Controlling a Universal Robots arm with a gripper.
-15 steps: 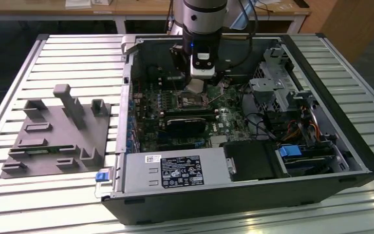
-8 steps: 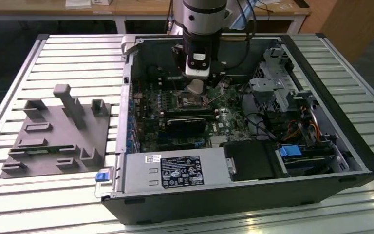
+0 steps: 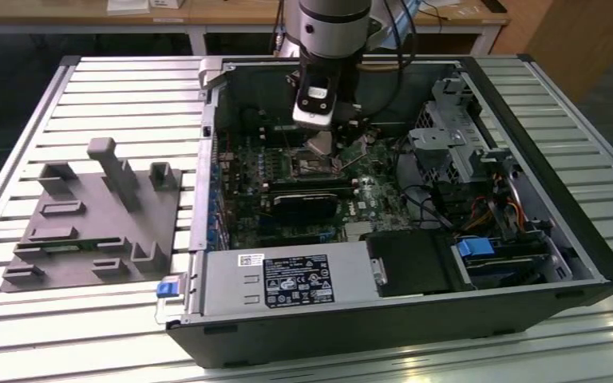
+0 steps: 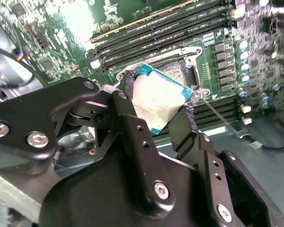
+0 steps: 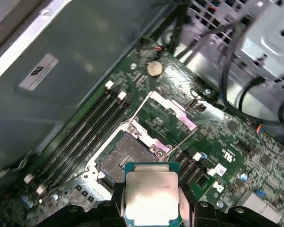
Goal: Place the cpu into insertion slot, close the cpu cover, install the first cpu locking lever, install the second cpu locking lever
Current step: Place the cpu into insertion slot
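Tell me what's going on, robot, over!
Copy: gripper shut on cpu; cpu above insertion slot, not seated; cpu cover flipped open, nothing blocking slot.

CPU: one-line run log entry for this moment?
gripper: shut on cpu | cpu: held near insertion slot, not seated | cpu cover: open

- no print legible anywhere
- black sticker (image 3: 297,281) on power supply (image 3: 232,289): lettering too small
- pale sticker (image 5: 39,72) on case wall (image 5: 90,42): blurred
- cpu (image 5: 153,198) top: faint marks, unreadable
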